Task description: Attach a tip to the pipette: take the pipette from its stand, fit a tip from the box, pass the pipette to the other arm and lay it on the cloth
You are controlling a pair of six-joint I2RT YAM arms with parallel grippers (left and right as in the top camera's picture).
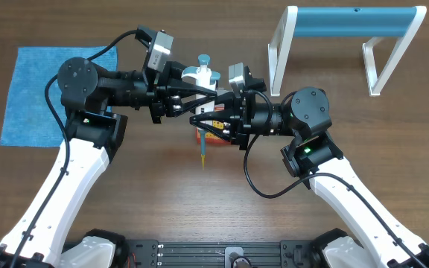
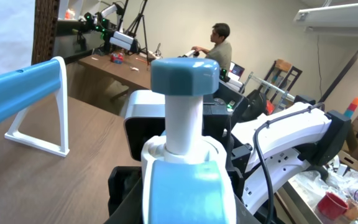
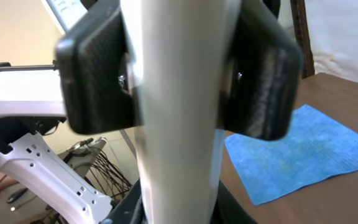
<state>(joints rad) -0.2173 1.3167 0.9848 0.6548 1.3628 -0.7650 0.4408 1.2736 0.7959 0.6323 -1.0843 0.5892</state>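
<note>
Pipette [image 2: 182, 124] hangs over the middle of the counter [image 1: 199, 216], tip [image 1: 203, 155] fitted, my left claw [image 3: 176, 74] clamped tight on its white shaft. My right claw [image 1: 213, 123] sits at the shaft too; its grip I cannot tell. Blue cloth [image 1: 39, 93] lies at the left edge.

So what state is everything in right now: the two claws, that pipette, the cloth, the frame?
pipette, held above the table, tip fitted.
left gripper, shut on the pipette.
right gripper, at the pipette, open or shut unclear.
stand, upright, pipette removed.
cloth, spread flat, pipette not yet on it.
tip box, mostly hidden under the grippers, state unclear.
</note>
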